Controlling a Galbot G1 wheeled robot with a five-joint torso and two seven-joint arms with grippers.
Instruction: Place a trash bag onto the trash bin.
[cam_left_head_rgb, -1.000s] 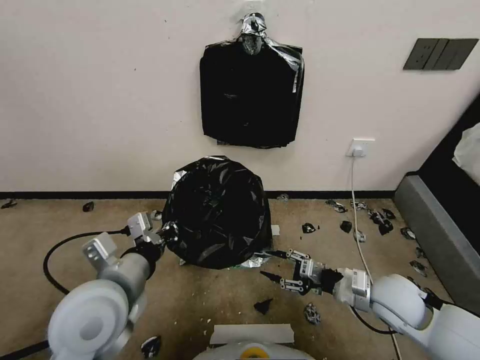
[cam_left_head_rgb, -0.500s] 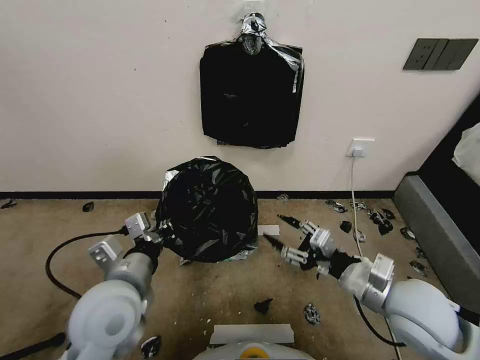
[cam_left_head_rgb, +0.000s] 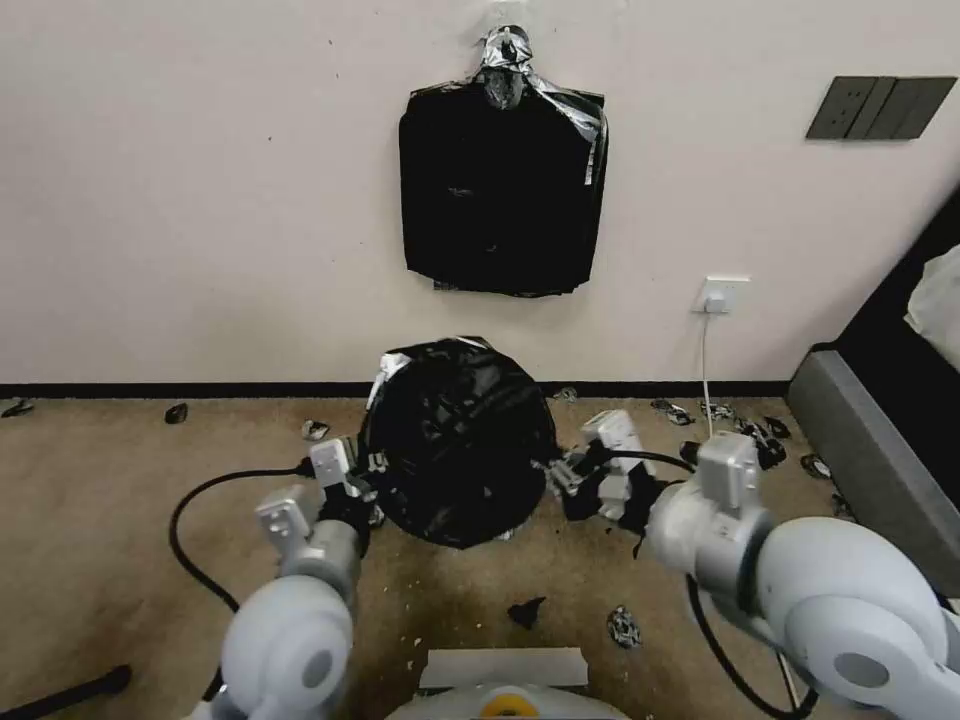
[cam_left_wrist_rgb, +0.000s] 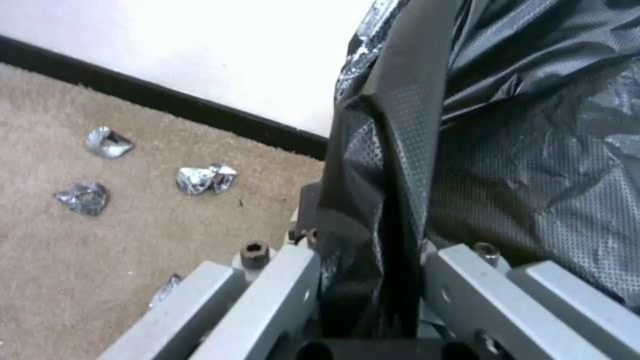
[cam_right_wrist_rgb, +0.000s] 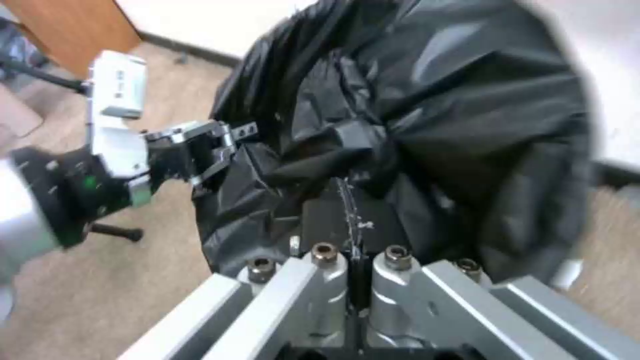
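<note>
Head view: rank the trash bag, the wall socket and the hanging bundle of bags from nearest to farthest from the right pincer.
1. trash bag: in the right pincer, at its left.
2. wall socket: on the wall, up and right.
3. bundle of bags: highest on the wall.

One trash bag (cam_left_head_rgb: 458, 440), two claws, one hanging bundle (cam_left_head_rgb: 500, 190), perhaps twenty floor scraps (cam_left_head_rgb: 760, 440).

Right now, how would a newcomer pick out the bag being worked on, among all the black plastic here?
Start at the flat black bundle of bags hanging on the white wall. Straight below, at the carpet's edge by the baseboard, sits the glossy, crinkled black trash bag, puffed into a dome. It alone is gripped on both sides, by the left gripper and the right gripper.
</note>
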